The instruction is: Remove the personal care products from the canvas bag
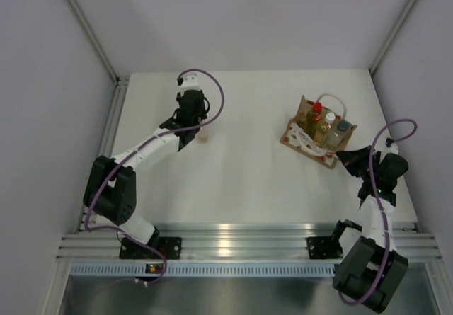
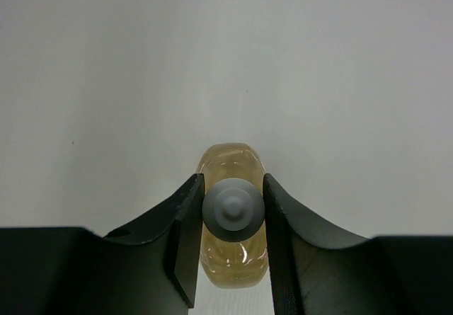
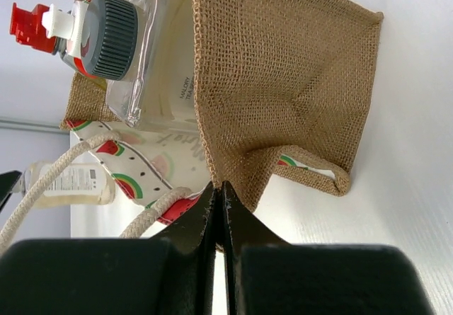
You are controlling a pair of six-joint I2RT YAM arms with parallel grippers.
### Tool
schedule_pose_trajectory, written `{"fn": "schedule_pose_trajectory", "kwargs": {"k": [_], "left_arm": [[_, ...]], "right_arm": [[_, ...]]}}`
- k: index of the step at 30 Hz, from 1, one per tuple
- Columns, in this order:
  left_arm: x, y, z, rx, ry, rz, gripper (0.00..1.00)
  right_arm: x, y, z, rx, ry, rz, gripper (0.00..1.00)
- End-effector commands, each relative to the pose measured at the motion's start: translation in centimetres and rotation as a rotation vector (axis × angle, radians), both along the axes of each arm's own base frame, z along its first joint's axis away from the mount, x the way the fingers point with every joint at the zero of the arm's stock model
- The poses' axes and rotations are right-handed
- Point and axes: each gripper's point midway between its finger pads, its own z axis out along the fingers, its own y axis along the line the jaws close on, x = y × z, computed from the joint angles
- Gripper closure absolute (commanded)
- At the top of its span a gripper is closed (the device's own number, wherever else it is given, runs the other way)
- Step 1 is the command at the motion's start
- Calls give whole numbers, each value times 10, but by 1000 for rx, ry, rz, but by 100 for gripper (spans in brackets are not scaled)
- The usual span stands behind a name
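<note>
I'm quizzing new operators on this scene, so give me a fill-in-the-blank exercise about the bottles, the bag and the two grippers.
1. The left gripper grips the amber bottle by its ___.
2. The canvas bag holds ___ bottles.
3. The yellow bottle in the bag has a ___ cap.
4. The ___ arm's gripper pinches the bag's edge.
Missing words: cap; three; red; right.

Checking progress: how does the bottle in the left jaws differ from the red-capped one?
The amber bottle is out of the bag, its round cap clamped in the jaws of the left gripper; the red-capped bottle sits inside the bag, gripped by nothing. One cap is pale, the other red. Both are small bottles.
</note>
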Motion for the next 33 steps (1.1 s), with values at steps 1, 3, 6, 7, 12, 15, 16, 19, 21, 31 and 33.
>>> {"fn": "schedule_pose_trajectory", "kwargs": {"k": [1,3,6,7,12,15,16,19,21,31,33], "left_arm": [[15,-10,86,-195,-324,0,100],[15,-11,78,-191,-313,0,100],[20,-17,69,-167,-266,-16,100],[22,-17,67,-156,-251,-17,100],[26,-21,56,-136,-196,-23,93],[23,-21,58,-146,-195,-25,51],[23,-21,59,-149,-196,-27,42],[21,-26,67,-163,-201,-57,30],[20,-30,73,-167,-206,-77,26],[-15,-134,135,-204,-271,-423,8],[-25,-169,148,-225,-282,-507,8]], "right_arm": [[-9,11,-6,18,50,47,100],[-9,11,-4,12,42,49,100],[-10,12,-4,18,48,50,100],[-12,13,-6,24,57,50,100],[-13,13,-2,18,46,44,100],[-12,12,0,13,44,42,100],[-12,12,1,12,43,42,100],[-12,11,1,11,44,41,100],[-12,12,-1,14,49,43,100],[-11,10,3,7,41,39,100],[-11,11,2,10,44,38,100]]}}
